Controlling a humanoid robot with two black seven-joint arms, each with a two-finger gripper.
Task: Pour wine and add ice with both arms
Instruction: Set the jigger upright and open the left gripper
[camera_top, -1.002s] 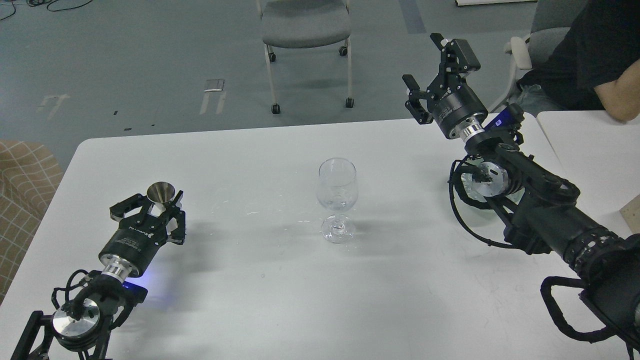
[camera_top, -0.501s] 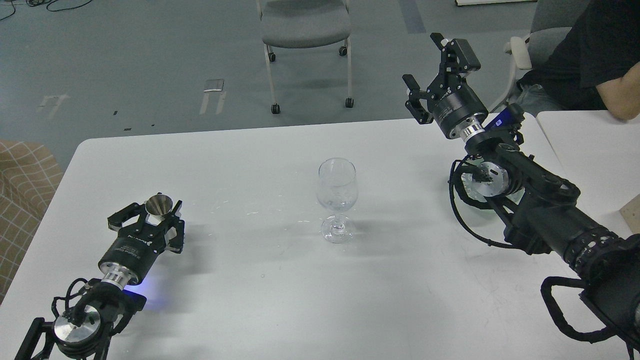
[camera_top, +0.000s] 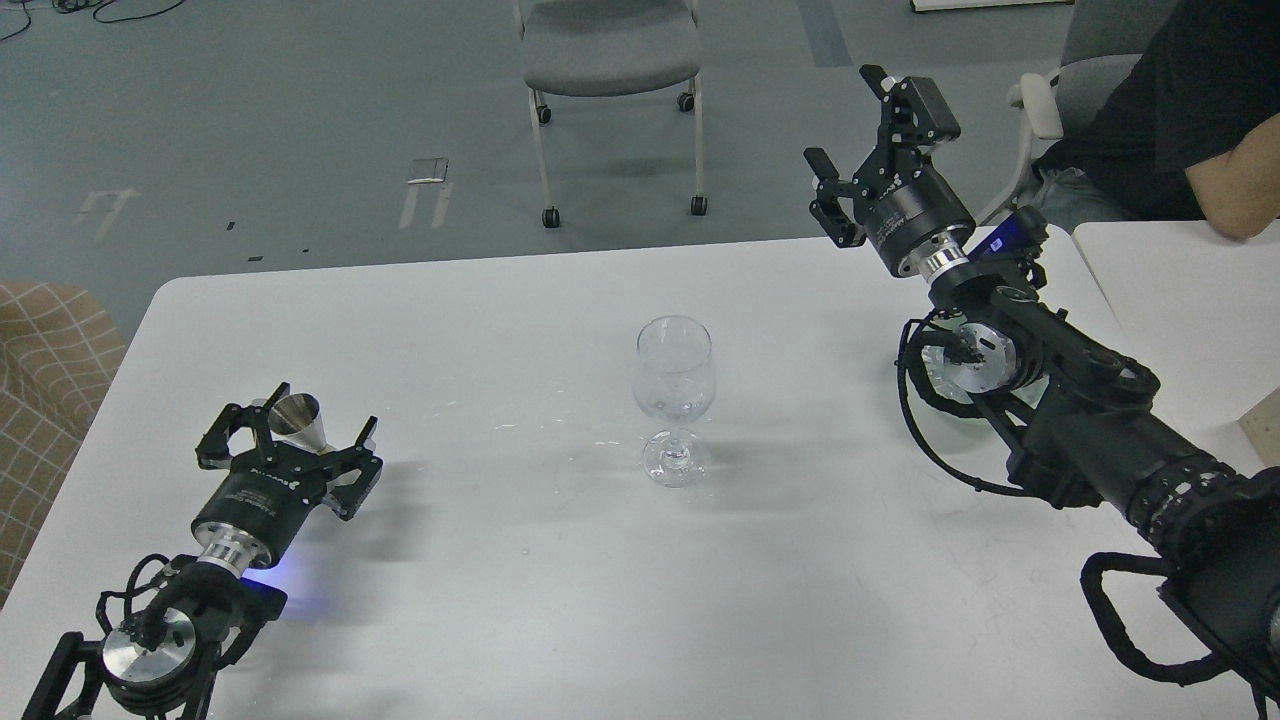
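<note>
Clear stemmed wine glass (camera_top: 675, 395) at centre doesn't look done yet; left gripper (camera_top: 290, 435) lower left, jaws wide around small steel cone cup (camera_top: 298, 425); right gripper (camera_top: 868, 150) upper right, jaws wide, empty.

The person (camera_top: 1170, 130) at far right was cut off by the frame edge. Contents of the wine glass (camera_top: 674, 385) were too faint to tell.
</note>
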